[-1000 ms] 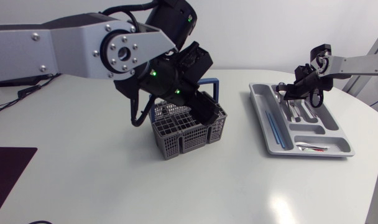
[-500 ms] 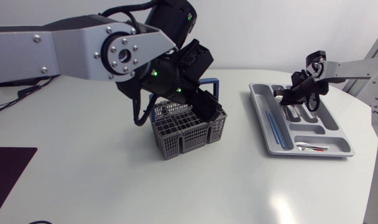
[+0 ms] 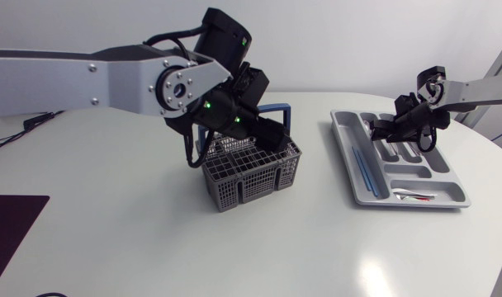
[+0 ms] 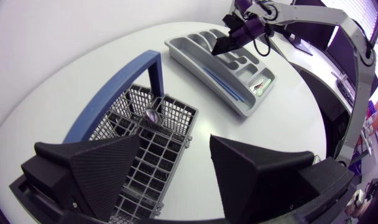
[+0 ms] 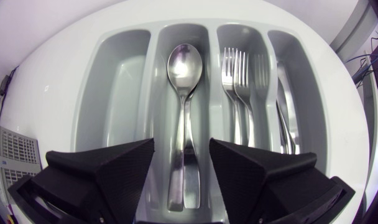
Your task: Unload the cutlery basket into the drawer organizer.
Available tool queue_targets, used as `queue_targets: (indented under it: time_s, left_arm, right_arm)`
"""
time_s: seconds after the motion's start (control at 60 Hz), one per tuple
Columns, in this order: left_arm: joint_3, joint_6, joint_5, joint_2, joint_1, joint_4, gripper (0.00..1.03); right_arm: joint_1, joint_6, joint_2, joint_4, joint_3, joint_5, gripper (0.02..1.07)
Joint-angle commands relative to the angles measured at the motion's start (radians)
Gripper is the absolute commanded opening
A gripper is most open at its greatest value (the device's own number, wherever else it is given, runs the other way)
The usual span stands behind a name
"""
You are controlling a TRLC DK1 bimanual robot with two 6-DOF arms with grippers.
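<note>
The cutlery basket [image 3: 251, 172] is grey wire mesh with a blue handle [image 3: 272, 107] and stands upright, well apart from the drawer organizer [image 5: 114, 93]; a rounded metal piece [image 4: 153, 115] pokes up inside it. The organizer is a grey tray lying flat: two spoons nested bowl-up in the second slot, two forks [image 5: 237, 93] in the next, and two long blue sticks [image 3: 362, 167] in the side channel.

Grey mesh basket [image 3: 249, 175], blue handle [image 3: 276, 106]; grey organizer [image 3: 342, 122].
</note>
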Motion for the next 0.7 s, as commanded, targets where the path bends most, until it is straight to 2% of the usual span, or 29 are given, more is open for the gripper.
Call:
queue_targets:
  time_s: [0.0, 0.133, 0.283, 0.517, 0.683]
  left_arm:
    - [-0.014, -0.086, 0.016, 0.052, 0.015, 0.011, 0.99]
    - [-0.011, -0.155, 0.016, 0.095, 0.031, 0.053, 0.99]
    - [-0.005, -0.175, 0.010, 0.118, 0.024, 0.093, 0.98]
    - [-0.008, -0.184, -0.059, 0.143, -0.010, 0.111, 0.96]
    - [-0.076, -0.152, -0.076, 0.063, -0.073, 0.111, 0.96]
  right_arm:
    - [0.008, -0.004, -0.080, 0.021, -0.086, -0.032, 0.75]
    - [0.011, -0.007, -0.173, 0.049, -0.194, -0.056, 0.75]
    - [0.017, -0.007, -0.265, 0.091, -0.303, -0.068, 0.75]
    - [0.037, -0.021, -0.382, 0.135, -0.439, -0.079, 0.75]
    - [0.052, -0.035, -0.433, 0.166, -0.495, -0.098, 0.75]
